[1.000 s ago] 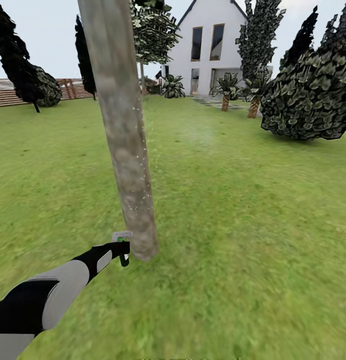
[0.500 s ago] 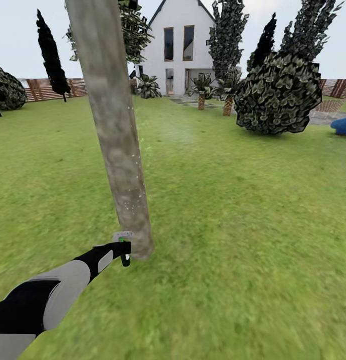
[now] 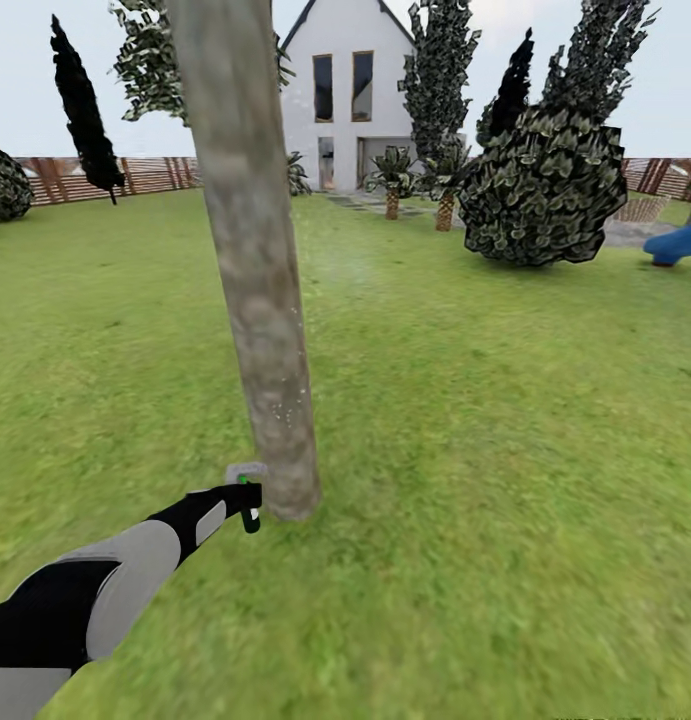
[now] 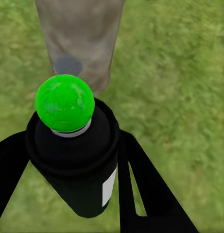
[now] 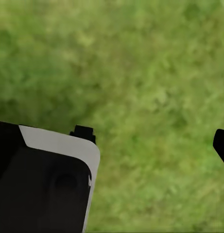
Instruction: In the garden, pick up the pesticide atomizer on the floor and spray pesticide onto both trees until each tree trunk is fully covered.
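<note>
tree trunk [image 3: 260, 290] stands left of centre on the lawn [image 3: 485, 450], left tool [image 3: 247, 508] with the atomizer [image 4: 73, 150] just beside its base; house [image 3: 350, 95] behind at top, bush [image 3: 545, 185] upper right.

Blurred green lawn [image 5: 141, 63], black-and-white robot body [image 5: 43, 184], dark pincer tip [image 5: 221, 145] at edge

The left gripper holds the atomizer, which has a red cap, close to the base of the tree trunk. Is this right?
Not quite: the cap is green, not red, as the left wrist view shows. The rest holds: the left gripper holds the atomizer close to the base of the tree trunk.
</note>
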Controlling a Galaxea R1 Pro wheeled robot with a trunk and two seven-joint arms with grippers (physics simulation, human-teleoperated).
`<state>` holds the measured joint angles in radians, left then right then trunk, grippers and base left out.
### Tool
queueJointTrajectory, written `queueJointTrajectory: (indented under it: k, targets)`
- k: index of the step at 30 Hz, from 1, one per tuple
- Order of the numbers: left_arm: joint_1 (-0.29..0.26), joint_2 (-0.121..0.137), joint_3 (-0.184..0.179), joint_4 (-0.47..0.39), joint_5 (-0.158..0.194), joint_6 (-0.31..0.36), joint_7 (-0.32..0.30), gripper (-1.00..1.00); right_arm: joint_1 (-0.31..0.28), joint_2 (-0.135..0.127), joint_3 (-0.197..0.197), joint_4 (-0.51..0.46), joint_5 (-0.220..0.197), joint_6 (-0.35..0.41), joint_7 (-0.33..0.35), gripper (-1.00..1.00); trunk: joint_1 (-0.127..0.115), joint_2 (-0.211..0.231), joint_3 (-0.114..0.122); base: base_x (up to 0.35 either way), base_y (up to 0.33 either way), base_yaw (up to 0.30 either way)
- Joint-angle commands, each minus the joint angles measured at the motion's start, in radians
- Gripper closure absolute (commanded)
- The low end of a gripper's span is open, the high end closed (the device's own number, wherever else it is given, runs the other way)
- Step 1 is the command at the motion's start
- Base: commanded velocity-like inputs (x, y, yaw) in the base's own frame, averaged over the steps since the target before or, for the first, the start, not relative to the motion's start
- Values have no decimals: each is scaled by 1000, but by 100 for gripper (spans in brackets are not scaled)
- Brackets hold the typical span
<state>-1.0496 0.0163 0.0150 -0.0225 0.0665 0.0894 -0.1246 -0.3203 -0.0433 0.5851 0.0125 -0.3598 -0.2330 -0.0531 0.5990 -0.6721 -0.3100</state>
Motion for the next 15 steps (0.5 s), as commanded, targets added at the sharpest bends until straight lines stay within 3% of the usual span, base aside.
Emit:
queueJointTrajectory:
  k: [1, 7, 15]
  targets:
    - [0, 1, 1, -2, 7, 7, -4, 100, -1, 0, 9, 1, -7, -3, -2, -100, 1, -1, -1, 223, 287, -287]
    - [0, 1, 2, -2, 7, 7, -4, 100, -1, 0, 9, 1, -7, -3, -2, -100, 1, -1, -1, 166, 191, -261]
    - [0, -25, -1, -7, 10, 15, -1, 100, -1, -1, 6, 1, -9, -2, -3, -100, 1, -1, -1, 7, 7, -18]
